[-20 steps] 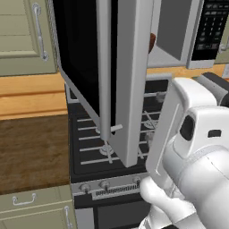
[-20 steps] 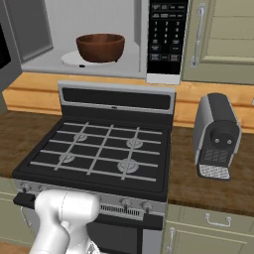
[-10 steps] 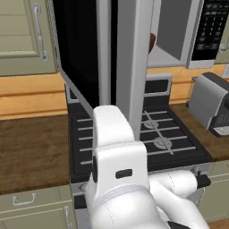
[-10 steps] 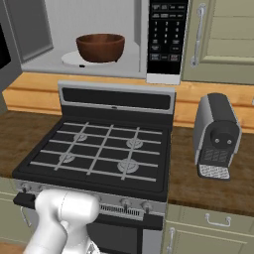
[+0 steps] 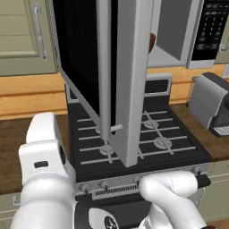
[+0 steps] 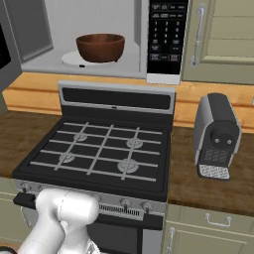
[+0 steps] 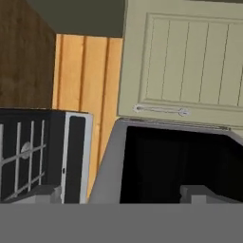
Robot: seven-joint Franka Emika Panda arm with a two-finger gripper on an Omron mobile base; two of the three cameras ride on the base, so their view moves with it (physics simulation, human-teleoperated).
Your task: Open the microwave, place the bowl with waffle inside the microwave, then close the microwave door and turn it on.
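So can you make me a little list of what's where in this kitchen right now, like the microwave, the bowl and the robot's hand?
microwave: above the stove, keypad at its right
microwave door: swung wide open, black glass, grey bar handle
bowl: reddish-brown, sitting inside the microwave on the white plate
waffle: cannot be seen past the bowl's rim
stove: black, grates bare
coffee machine: on the counter right of the stove
gripper: open, holding nothing, facing the door's glass
done so far: bowl in, door not yet closed

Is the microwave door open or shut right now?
Open. The microwave door is swung out over the stove, and the bowl sits exposed inside.
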